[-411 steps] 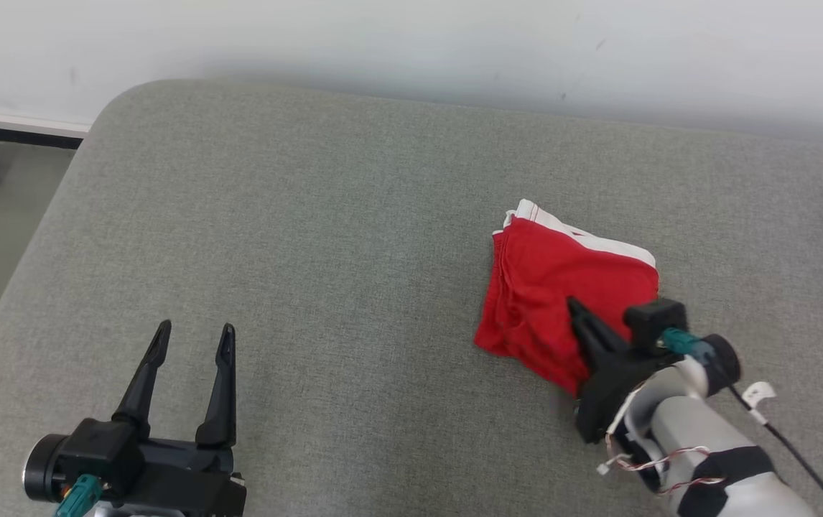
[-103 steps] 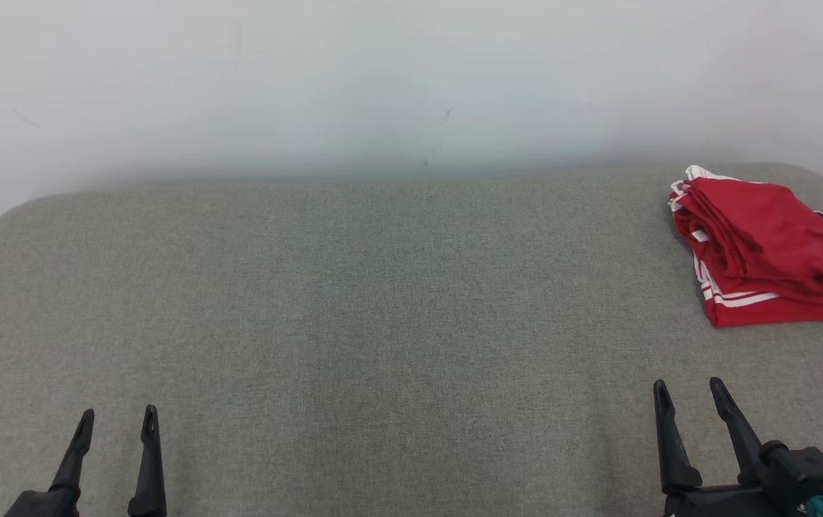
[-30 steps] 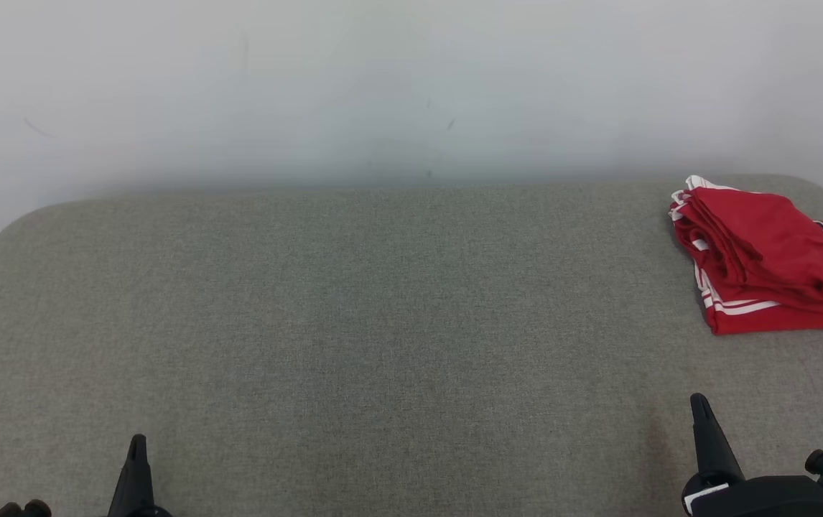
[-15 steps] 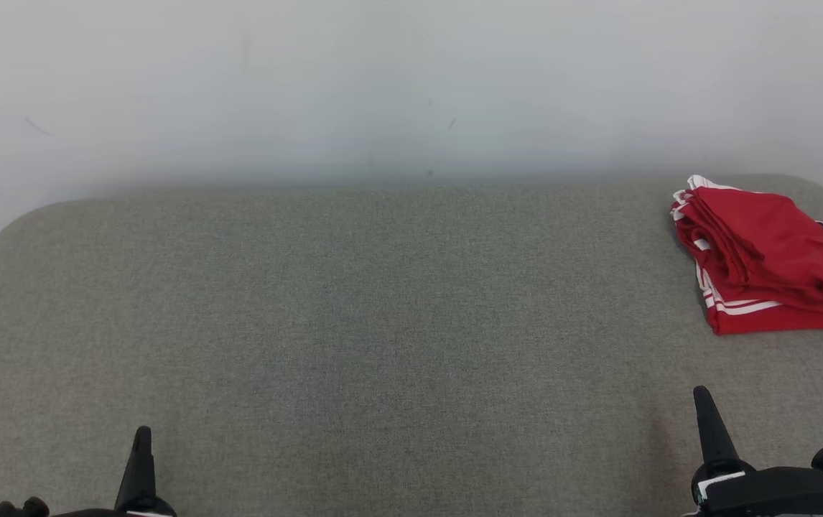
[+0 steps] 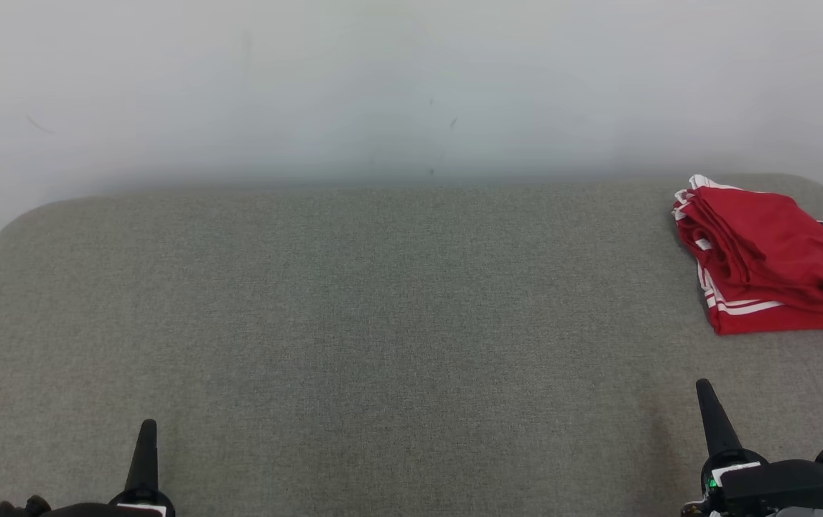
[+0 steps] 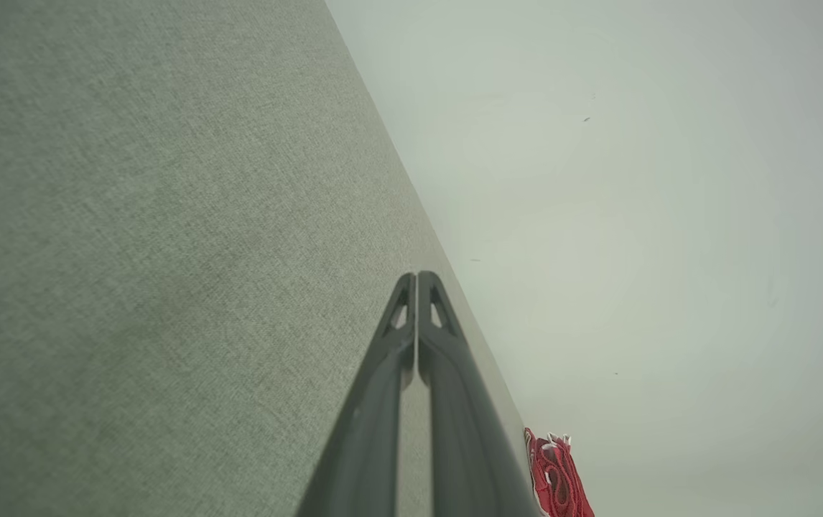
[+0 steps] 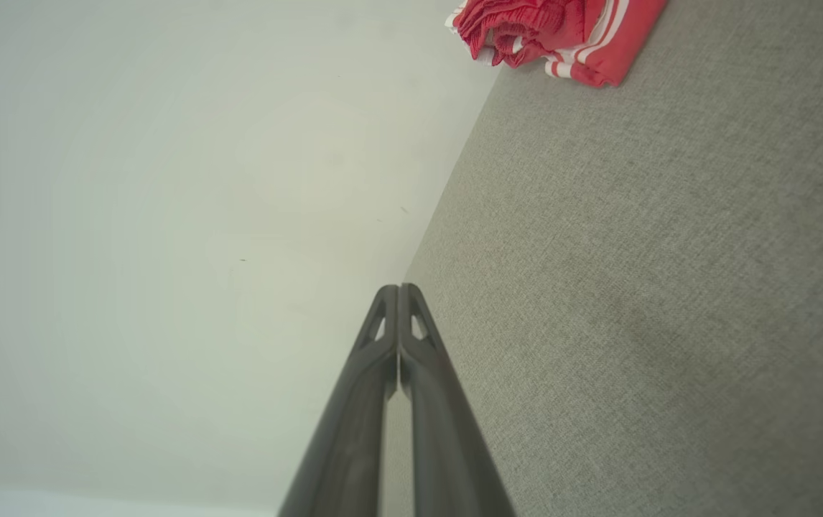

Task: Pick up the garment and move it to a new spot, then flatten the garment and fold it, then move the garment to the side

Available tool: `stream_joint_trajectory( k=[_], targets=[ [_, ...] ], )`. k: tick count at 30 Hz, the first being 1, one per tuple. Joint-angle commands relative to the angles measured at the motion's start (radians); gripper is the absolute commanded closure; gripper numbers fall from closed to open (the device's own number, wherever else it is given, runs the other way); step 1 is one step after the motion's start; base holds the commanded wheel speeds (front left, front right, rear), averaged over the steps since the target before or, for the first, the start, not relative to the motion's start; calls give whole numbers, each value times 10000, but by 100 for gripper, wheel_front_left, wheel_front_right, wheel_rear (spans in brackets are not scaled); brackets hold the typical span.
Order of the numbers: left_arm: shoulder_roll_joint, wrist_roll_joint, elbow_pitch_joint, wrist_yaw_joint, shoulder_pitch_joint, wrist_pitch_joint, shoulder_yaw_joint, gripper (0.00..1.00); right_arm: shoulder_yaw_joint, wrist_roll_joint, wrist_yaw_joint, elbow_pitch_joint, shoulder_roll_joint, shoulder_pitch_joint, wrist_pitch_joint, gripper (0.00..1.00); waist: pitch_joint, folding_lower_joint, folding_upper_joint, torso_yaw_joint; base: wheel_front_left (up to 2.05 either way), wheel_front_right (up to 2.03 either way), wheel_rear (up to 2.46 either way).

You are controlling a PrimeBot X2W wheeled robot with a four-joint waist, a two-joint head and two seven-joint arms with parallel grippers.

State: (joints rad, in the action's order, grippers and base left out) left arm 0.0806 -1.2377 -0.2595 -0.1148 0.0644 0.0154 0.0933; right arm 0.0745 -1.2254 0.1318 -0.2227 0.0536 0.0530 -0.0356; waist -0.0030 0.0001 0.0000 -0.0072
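Reads as woven cloth across the padded surface (image 5: 383, 323): matt grey-green, fine-grained and slightly rough, without sheen from near edge to far edge. Shows soft red fabric on the garment (image 5: 763, 251) at the far right, matt, creased along its folds, trimmed with smooth white stripes. Looks like a smooth painted finish on the wall (image 5: 411, 86) beyond, pale and matt, flecked with a few small dark marks. Appears as dark moulded plastic on the fingers (image 6: 447, 402) of the left gripper (image 6: 416, 276) and the right gripper (image 7: 398, 289), smooth with a dull satin look.
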Motion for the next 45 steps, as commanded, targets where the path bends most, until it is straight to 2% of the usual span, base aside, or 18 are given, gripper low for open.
stream_joint_trajectory(
  k=[1, 45],
  targets=[
    [-13, -272, 110, -68, 211, 59, 45, 100, 49, -282, -12, 43, 47, 161, -53, 100, 2, -1, 0, 2, 0, 0, 0],
    [-308, -3599, 155, -197, 481, 966, 221, 100, 352, -3738, -20, -211, 13, 559, -728, 100, 57, -1, 0, 66, 0, 0, 0]
  ],
)
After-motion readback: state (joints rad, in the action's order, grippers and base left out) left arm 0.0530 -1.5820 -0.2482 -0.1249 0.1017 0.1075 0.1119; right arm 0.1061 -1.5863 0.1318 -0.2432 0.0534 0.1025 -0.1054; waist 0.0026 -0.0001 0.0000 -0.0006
